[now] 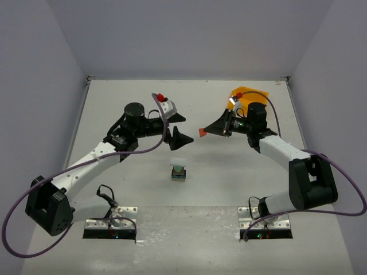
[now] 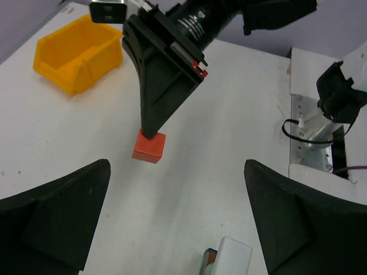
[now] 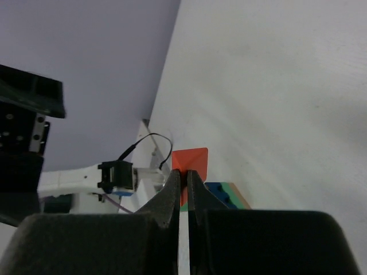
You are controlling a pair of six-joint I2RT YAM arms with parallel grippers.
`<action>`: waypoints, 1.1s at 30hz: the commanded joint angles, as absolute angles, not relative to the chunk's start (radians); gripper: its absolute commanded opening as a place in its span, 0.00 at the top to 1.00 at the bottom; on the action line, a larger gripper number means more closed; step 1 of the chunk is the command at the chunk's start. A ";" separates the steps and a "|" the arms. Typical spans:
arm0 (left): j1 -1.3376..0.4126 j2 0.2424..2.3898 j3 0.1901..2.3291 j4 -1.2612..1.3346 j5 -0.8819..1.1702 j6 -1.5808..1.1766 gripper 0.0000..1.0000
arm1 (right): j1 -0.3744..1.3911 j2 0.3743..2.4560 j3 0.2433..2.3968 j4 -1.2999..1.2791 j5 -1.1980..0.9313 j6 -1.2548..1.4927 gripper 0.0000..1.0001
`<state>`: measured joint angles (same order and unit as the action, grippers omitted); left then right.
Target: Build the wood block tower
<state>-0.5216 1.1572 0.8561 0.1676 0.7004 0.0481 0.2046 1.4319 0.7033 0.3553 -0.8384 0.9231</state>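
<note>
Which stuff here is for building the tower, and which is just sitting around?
For the tower: red block, pinched by the right gripper; the started tower; the open left gripper.
Just lying about: yellow bin.

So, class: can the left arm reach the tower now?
Probably yes: the open left pincer hovers near the tower, nothing between them; the right pincer, holding the red block, sits aside.

Overhead, 2 wrist close-ups; common block [image 1: 202, 132]
</note>
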 commanded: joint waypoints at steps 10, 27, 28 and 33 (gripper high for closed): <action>-0.709 1.190 0.909 0.098 0.617 0.308 0.00 | 0.189 1.430 0.682 0.646 -1.070 1.163 1.00; -0.710 1.286 0.962 0.135 0.577 0.307 0.23 | 0.190 1.441 0.644 0.745 -1.100 1.258 1.00; -0.710 1.288 0.963 0.138 0.582 0.308 0.24 | 0.189 1.441 0.643 0.749 -1.101 1.262 1.00; -0.712 1.319 0.980 0.143 0.599 0.302 0.28 | 0.189 1.445 0.642 0.761 -1.105 1.269 1.00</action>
